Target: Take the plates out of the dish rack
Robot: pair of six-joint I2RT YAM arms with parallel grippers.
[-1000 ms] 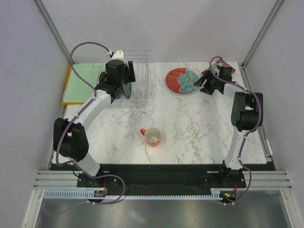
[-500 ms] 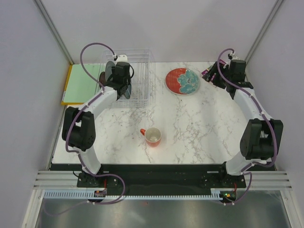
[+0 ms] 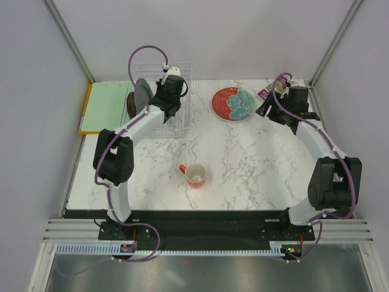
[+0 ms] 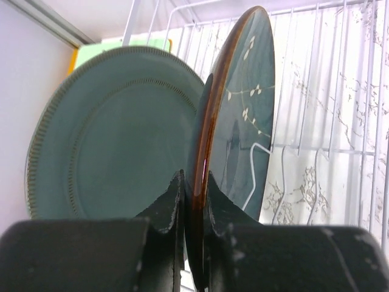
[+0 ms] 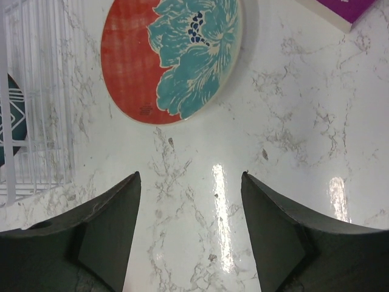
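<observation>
The dark teal plate (image 4: 243, 109), with its brownish rim, stands on edge inside the clear dish rack (image 3: 182, 91) at the far left of the surface (image 3: 255, 164). Your left end effector (image 4: 194, 182) has its two fingers pinched onto the near rim of that plate, one finger on each face. Just beside it on the left, the grey-teal plate (image 4: 115, 134) stands upright in the rack too, its face turned toward the wrist camera. The rack's thin white dividers run behind and to the right of both plates. Outside the rack, to its right, the red plate (image 5: 173, 58) with the teal flower lies flat on the marble. Your right end effector (image 5: 189, 182) hovers above the bare marble near that plate, fingers spread wide and holding nothing. An orange-red mug (image 3: 196, 174) sits upright near the middle of the surface, a flat green board (image 3: 106, 106) lies left of the rack, and a purple packet (image 5: 349, 9) rests at the far right corner.
</observation>
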